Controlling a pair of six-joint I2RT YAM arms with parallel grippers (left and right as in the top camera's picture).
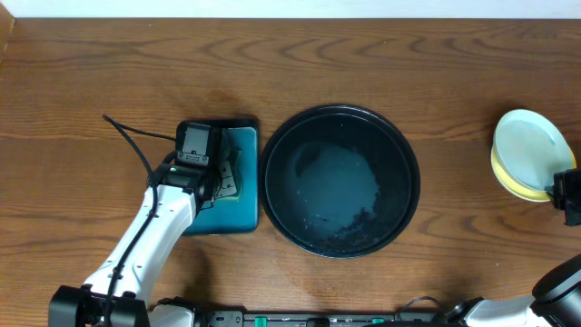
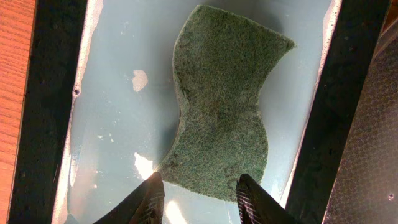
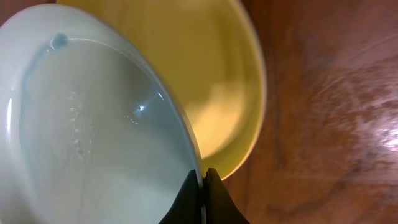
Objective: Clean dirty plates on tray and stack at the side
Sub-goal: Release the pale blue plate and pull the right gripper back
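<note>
The round black tray (image 1: 272, 195) in the middle of the table holds no plates, and its floor looks wet. At the far right a pale mint plate (image 1: 528, 145) is held over a yellow plate (image 1: 513, 184). My right gripper (image 1: 557, 188) is shut on the mint plate's near rim. In the right wrist view the rim of the mint plate (image 3: 93, 124) runs between the shut fingers of the gripper (image 3: 203, 177), over the yellow plate (image 3: 211, 74). A small blue spot shows near its far edge. My left gripper (image 2: 200, 186) hangs open over the near edge of a green sponge (image 2: 224, 99).
The sponge (image 1: 231, 188) lies in a teal rectangular tray with a black rim (image 1: 241, 218), just left of the round tray. The left arm reaches in from the lower left. A black cable (image 1: 127, 136) trails over the wood to its left.
</note>
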